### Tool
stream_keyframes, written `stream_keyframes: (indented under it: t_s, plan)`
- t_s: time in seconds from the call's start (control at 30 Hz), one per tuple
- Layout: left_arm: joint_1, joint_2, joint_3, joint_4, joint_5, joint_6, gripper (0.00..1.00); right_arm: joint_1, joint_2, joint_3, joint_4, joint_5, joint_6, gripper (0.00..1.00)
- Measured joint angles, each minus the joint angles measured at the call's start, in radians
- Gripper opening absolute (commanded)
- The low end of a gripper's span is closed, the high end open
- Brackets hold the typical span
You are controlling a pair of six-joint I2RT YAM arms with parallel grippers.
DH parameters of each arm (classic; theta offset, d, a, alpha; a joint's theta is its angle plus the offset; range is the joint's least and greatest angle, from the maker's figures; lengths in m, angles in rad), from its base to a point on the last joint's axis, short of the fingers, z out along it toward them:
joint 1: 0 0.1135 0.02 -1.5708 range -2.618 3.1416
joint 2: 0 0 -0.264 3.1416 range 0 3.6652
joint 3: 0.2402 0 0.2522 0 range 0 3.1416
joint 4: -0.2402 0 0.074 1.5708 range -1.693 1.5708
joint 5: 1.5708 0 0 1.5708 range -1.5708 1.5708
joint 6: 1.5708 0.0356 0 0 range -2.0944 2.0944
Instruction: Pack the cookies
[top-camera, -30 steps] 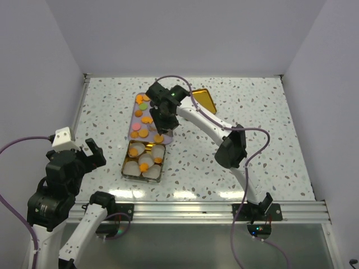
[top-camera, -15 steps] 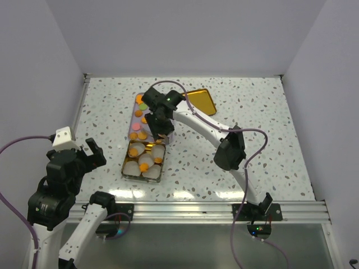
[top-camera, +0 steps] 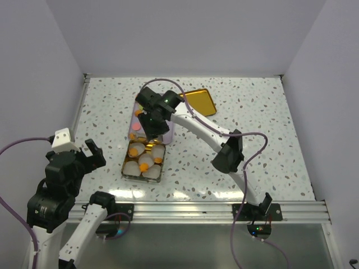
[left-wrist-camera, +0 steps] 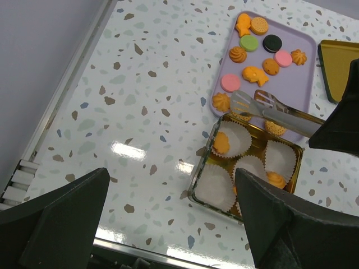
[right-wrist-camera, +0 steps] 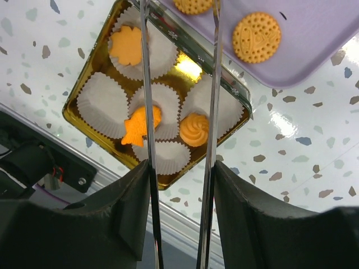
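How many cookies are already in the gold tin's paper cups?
3: a flower-shaped cookie in a corner cup, a fish-shaped cookie in a middle cup, and a swirl cookie beside it. The tongs cross the tin, so another may be hidden.

The left arm [top-camera: 83, 228] and the right arm [top-camera: 197, 121] are built alike: white tubular links joined by chunky black joint housings [top-camera: 228, 157]. The left hand [left-wrist-camera: 172, 176] has two broad, matte black fingers [left-wrist-camera: 61, 218] with flat, angular faces, and a white box-shaped block [top-camera: 61, 138] sits just behind it. The right hand [right-wrist-camera: 180, 168] has black fingers [right-wrist-camera: 120, 207] with softer, rounded edges. A small green light [top-camera: 168, 101] glows on the black housing just behind that hand. Purple cables [top-camera: 160, 80] loop back from both hands.
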Motion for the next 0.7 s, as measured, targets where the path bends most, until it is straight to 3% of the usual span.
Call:
stream_keyframes:
  t_s: [0.5, 0.7]
  plan:
    - [0.000, -0.011, 0.000, 0.001, 0.027, 0.001, 1.00, 0.031, 0.023, -0.008, -0.032, 0.195, -0.032, 0.47]
    - [0.000, -0.011, -0.001, 0.001, 0.034, 0.002, 1.00, 0.026, -0.014, -0.114, -0.034, 0.257, -0.033, 0.46]
